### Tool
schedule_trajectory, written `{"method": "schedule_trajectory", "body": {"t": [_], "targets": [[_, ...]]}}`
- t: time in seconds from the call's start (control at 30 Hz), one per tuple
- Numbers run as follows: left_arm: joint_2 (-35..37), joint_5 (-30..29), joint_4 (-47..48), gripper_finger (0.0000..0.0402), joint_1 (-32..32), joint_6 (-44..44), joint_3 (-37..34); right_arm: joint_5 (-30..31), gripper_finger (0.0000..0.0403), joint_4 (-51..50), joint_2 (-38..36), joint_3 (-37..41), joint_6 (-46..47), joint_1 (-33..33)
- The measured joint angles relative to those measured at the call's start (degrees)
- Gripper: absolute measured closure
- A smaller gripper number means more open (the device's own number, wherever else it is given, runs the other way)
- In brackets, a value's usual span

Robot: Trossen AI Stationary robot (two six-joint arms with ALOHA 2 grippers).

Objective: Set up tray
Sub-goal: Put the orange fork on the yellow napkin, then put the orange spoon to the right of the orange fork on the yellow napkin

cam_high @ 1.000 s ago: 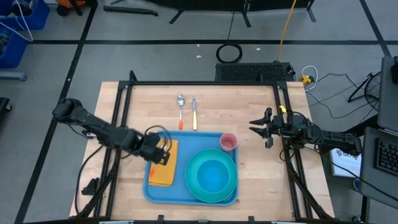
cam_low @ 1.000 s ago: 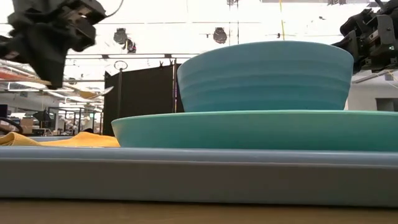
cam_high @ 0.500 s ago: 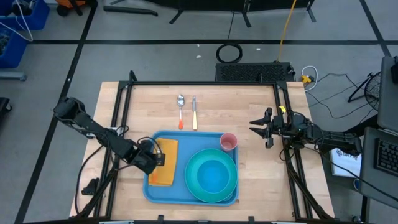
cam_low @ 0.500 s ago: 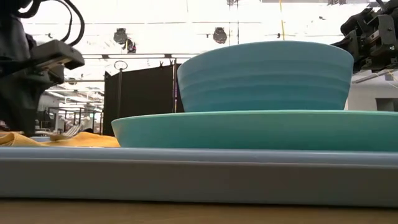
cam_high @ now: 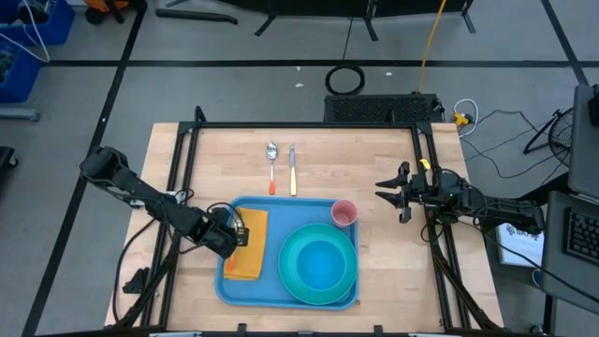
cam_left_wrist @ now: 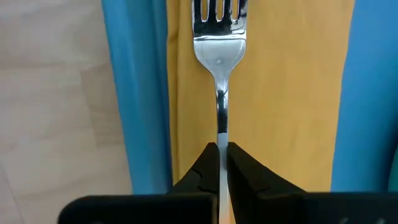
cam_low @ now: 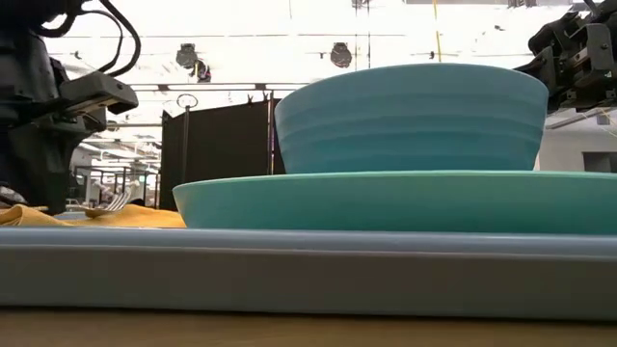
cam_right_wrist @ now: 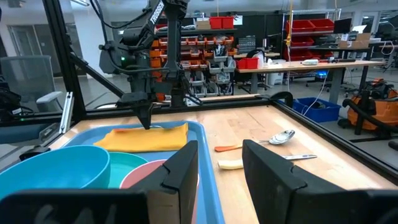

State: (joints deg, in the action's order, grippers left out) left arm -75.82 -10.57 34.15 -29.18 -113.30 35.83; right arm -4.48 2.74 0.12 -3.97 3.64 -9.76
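The light-blue tray lies near the table's near edge. It carries an orange napkin on its left part, and a teal plate with a teal bowl and a pink cup to the right. My left gripper hangs low over the napkin, shut on a metal fork. The fork's tines sit just at the napkin's surface. My right gripper waits open by the table's right edge, above the wood. My left gripper pinches the fork's handle between its two fingertips, with the fingers pointing down across the handle. The tined end points away from the fingers over the napkin. Whether the tines rest on the napkin I cannot tell.
A spoon with an orange handle and a knife with a yellow handle lie side by side on the bare wood beyond the tray's far rim. Black frame rails run along the table's left, right and far sides.
My left gripper has come down from well above the tray toward the napkin, shifting slightly toward the table's left and near edges. The fork went down with it, from high in the air to the napkin's surface. The right arm kept still.
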Motion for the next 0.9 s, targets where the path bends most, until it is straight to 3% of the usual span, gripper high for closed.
{"method": "schedule_trajectory", "body": {"t": [0.4, 0.9], "targets": [[-6.7, 4.6, -5.8, 0.0387, 2.1, 6.9, 0.3, 0.2, 0.0287, 0.1, 0.0, 0.0, 0.1, 0.0], [-4.4, 7.6, -7.2, 0.0282, 2.5, 8.4, 0.2, 0.2, 0.0287, 0.0, 0.0, 0.0, 0.2, 0.0]]}}
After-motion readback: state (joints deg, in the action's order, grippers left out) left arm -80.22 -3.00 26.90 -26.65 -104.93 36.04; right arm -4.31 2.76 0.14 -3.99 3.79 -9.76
